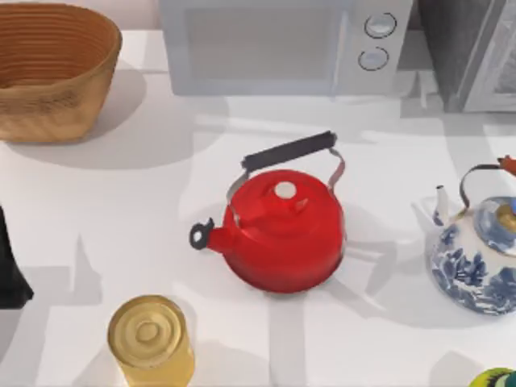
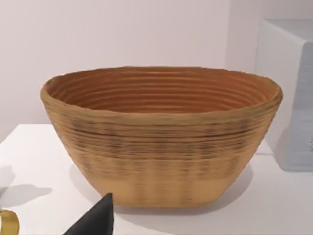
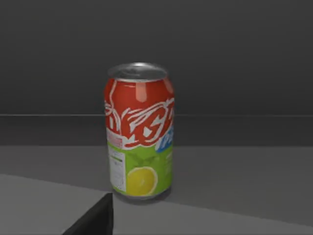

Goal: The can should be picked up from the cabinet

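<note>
Can (image 3: 139,132) upright inside cabinet (image 1: 468,52) at table's far right corner, untouched. Right gripper faces can for approach; finger state: cannot tell. Left arm parked at table's left edge.

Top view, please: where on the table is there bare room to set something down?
Bare patches: between basket and red kettle; between microwave and that kettle; between gold can and kettle. Crowded at right, by the blue-and-white teapot.

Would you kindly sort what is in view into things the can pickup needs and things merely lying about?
Needed:
can, standing upright on a dark grey floor
cabinet

Lying about:
microwave
basket
red kettle
blue-and-white teapot
gold can
</note>
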